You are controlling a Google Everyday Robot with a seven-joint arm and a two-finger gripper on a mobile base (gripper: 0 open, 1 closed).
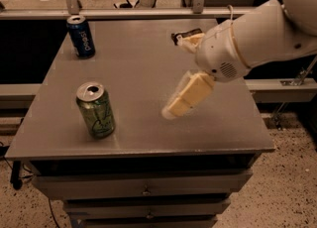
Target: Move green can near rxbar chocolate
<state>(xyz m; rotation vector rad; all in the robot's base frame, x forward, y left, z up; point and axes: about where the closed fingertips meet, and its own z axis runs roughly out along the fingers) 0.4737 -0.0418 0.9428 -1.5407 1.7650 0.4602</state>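
Light green aluminium drink can (95, 110): upright, lower left of frame, well left of my cream two-finger gripper (176, 76). Gripper: mid-frame, spread apart, empty. Flat dark-wrapped rxbar chocolate (178, 35): upper centre, partly hidden behind it.

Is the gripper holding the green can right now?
No, the green can stands alone at the front left of the table, while the gripper hovers above its middle, jaws open.

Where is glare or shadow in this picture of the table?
Camera view: light is dim; a soft sheen lies on the table beside the gripper, open over the right half; the green can's silver top glints; the rxbar chocolate looks dark.
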